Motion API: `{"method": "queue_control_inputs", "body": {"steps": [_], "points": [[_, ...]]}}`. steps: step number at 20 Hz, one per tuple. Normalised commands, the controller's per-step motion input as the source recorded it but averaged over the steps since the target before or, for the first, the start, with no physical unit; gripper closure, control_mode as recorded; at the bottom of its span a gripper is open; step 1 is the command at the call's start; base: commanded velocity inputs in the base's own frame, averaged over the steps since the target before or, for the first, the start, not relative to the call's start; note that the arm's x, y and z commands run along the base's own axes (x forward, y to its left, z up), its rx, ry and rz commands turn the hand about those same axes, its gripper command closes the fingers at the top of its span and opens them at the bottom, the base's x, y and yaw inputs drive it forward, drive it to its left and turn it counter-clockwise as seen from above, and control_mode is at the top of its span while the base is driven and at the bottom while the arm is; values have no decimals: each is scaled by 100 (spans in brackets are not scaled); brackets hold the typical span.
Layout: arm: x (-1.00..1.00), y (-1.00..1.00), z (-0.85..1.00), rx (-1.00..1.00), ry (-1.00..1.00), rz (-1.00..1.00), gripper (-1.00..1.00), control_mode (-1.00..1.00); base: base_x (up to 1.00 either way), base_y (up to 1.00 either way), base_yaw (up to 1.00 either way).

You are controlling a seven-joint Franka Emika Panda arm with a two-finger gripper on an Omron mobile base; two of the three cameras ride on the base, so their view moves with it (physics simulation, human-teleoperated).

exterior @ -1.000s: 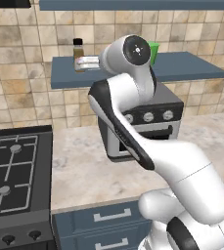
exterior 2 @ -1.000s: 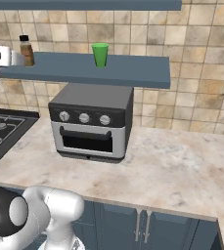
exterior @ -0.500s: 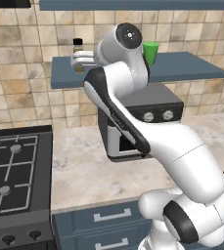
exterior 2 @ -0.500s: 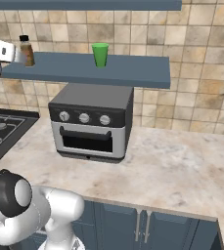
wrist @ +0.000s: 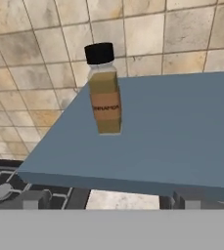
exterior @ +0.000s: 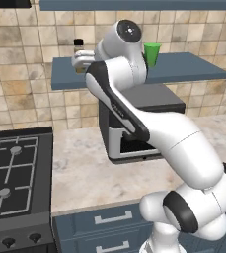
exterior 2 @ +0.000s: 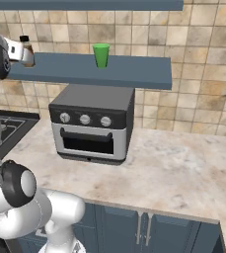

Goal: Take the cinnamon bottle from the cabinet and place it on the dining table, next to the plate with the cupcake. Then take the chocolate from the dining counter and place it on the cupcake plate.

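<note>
The cinnamon bottle (wrist: 105, 97), clear with brown contents and a black cap, stands upright near the left end of the slate-blue cabinet shelf (wrist: 182, 127). My gripper (wrist: 108, 200) is open just short of the shelf's front edge, higher than the board, and the bottle is centred ahead between the fingertips (wrist: 33, 199). From the left base the hand (exterior: 80, 61) covers the lower part of the bottle (exterior: 78, 45). In the right base view the bottle (exterior 2: 25, 44) sits right by the hand. The dining table, plate, cupcake and chocolate are out of view.
A green cup (exterior: 152, 53) stands further right on the shelf (exterior 2: 134, 74). A toaster oven (exterior 2: 92, 123) sits on the marbled counter (exterior 2: 183, 173) beneath it, and a black stove (exterior: 11, 183) lies to the left. Tiled wall rises behind.
The arm has risen and the hand has edged closer to the bottle on the shelf. The jaws stay open.
</note>
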Motion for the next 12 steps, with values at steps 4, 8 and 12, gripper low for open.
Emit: {"method": "queue_control_inputs", "body": {"steps": [4,8,12], "points": [[40,0,-11,0,-3,5,-100,-100,0,0,0],[54,2,-9,0,0,1,-100,-100,0,0,0],[59,11,-2,0,0,0,-100,-100,0,0,0]]}}
